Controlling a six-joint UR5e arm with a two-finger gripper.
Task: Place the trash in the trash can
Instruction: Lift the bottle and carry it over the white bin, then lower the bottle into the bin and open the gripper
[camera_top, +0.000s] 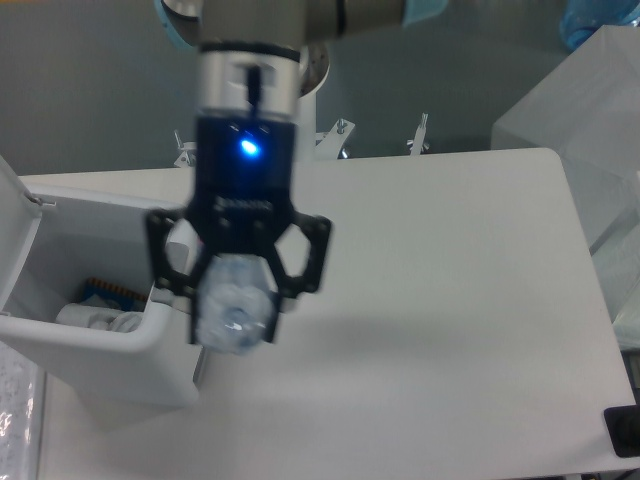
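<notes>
Gripper (236, 318) — clamped on the bottle (234, 312), held aloft beside the bin's (110, 350) right rim. Bin — lid open, on the table (450, 300); wrapper (95, 316) lay inside.

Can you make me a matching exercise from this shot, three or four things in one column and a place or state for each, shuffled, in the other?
Things:
1. gripper
2. bottle
3. trash can
4. wrapper

Places or states:
A. lid open, at the table's left edge
B. lying inside the bin
C. shut around the clear plastic
D. held up off the table, near the bin's right rim

Pairs: 1-C, 2-D, 3-A, 4-B
</notes>
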